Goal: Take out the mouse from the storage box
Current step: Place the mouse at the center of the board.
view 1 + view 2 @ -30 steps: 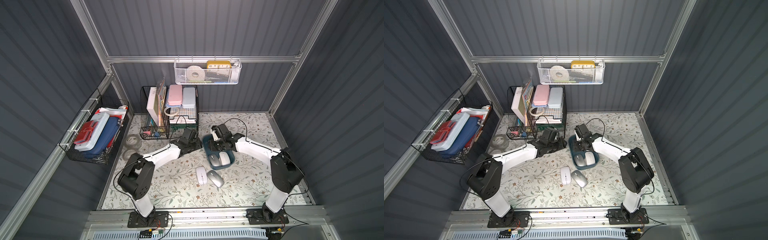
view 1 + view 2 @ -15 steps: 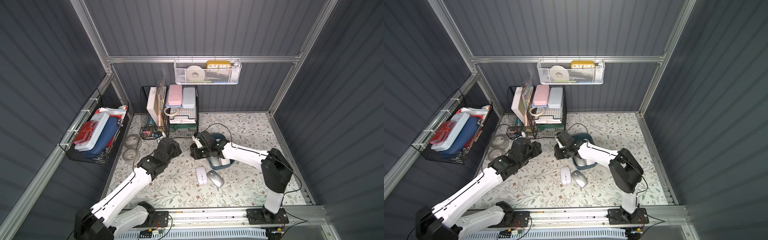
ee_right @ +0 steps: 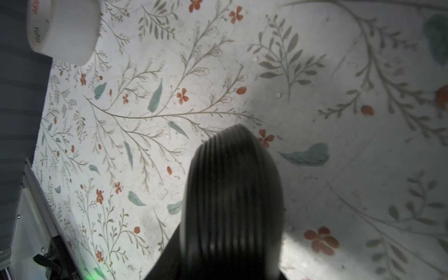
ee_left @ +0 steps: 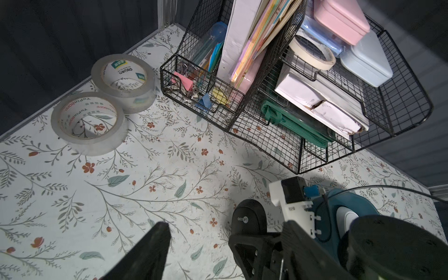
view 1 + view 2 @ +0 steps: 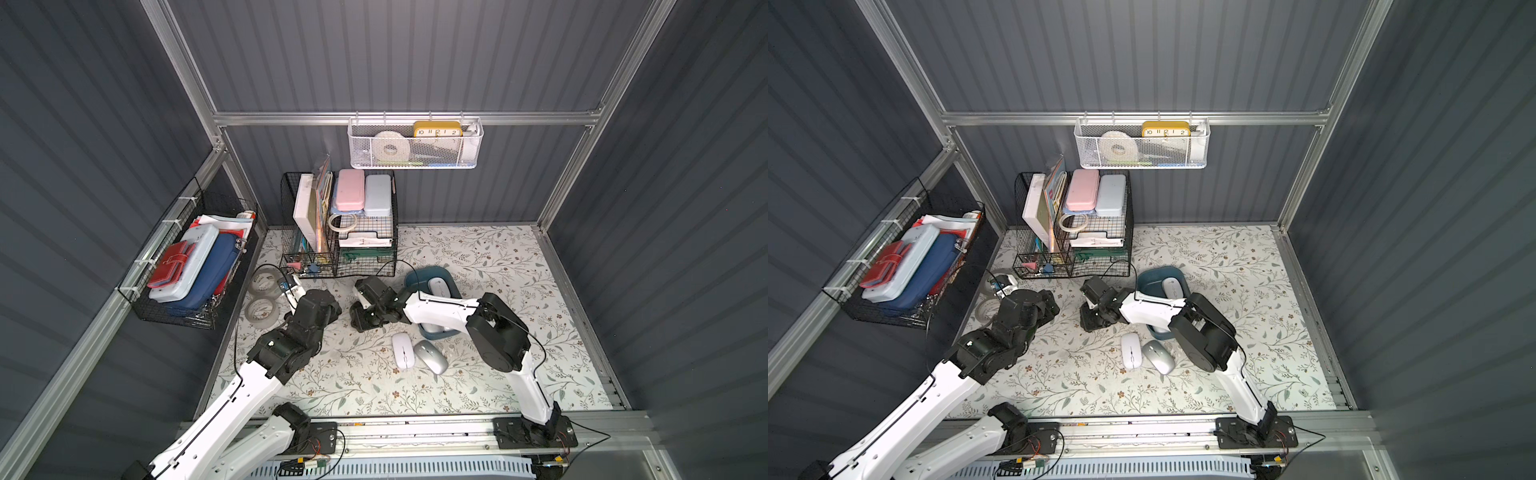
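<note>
Nearest, on the flowered table (image 5: 374, 386), a white mouse (image 5: 403, 351) and a silver mouse (image 5: 430, 358) lie side by side, unmoved since a second ago. Just behind them the storage box (image 5: 417, 276) holds three: a pale mouse (image 5: 440, 286) in plain sight toward its far end and two more mice mostly hidden under the right arm. The right gripper (image 5: 362, 320), down in the box a second ago, is now out over the table on the left arm's side of it, clamped on a black mouse (image 4: 248, 219) that is clear of the box. Six mice in all. The left gripper (image 5: 328, 303), then at the box's side, has drawn back toward two clear tape rolls (image 4: 122, 70), jaws apart and empty. Farther back the black wire rack (image 4: 409, 101) holds upright folders, a pink case (image 5: 350, 189), a blue case (image 5: 377, 194), a masking tape ring (image 4: 310, 58), papers and clips. The wire basket (image 5: 178, 316) on the left wall carries a red wallet (image 5: 172, 266) and a blue pouch (image 5: 208, 270). Farthest, the white basket (image 5: 361, 153) holds a tape roll (image 5: 390, 147) and a yellow clock (image 5: 437, 129)
</note>
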Tool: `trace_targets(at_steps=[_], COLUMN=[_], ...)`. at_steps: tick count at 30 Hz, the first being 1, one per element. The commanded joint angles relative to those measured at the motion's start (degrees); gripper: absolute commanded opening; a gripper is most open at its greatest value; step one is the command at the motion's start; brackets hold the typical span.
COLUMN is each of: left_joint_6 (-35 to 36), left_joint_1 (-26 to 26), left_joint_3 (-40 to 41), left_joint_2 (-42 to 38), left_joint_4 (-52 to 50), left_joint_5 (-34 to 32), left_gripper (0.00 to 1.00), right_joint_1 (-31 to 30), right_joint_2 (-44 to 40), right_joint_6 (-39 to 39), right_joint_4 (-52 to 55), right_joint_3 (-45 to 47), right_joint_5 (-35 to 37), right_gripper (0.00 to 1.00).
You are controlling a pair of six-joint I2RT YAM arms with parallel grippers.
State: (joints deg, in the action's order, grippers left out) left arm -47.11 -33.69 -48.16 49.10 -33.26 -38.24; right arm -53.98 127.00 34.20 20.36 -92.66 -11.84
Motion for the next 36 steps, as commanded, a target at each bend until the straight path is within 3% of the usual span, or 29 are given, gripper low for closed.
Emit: trace_targets(at_steps=[1,7,14,25,33,36], left_joint_6=[1.18,2.19,3.81,5.83,6.75,7.10], left_joint_1=[0.21,0.21,0.21,0.22,0.21,0.21], left_joint_3=[0.83,1.12,1.19,0.22,-0.48,-1.02], left_joint_2=[0.12,-0.02,0.56,4.01,6.53,7.45], left_joint_4=[-0.73,0.65,2.20,4.75,6.37,6.78], left_joint_5=[-1.05,-0.82,0.67,4.28,7.41,8.82], left_gripper=[0.79,0.81,0.86,0.86,0.90,0.90], right_joint_1=[0.10,0.10,0.45,1.94,2.03,2.05], right_joint_2=[1.43,2.59,0.68,-4.04,-7.15,-9.79], right_joint_6=[0.92,1.51,1.94,1.35,-1.50,-2.24], right_joint_4=[-0.79,-0.94,-2.34,-2.10,0.68,2.89], right_joint_3=[-1.33,-1.08,2.33,7.71,7.71,7.80], right_joint_5=[-0.55,-0.40,1.44,5.05,5.50,8.55], right_gripper=[0.22,0.27,0.43,0.49,0.68,0.69])
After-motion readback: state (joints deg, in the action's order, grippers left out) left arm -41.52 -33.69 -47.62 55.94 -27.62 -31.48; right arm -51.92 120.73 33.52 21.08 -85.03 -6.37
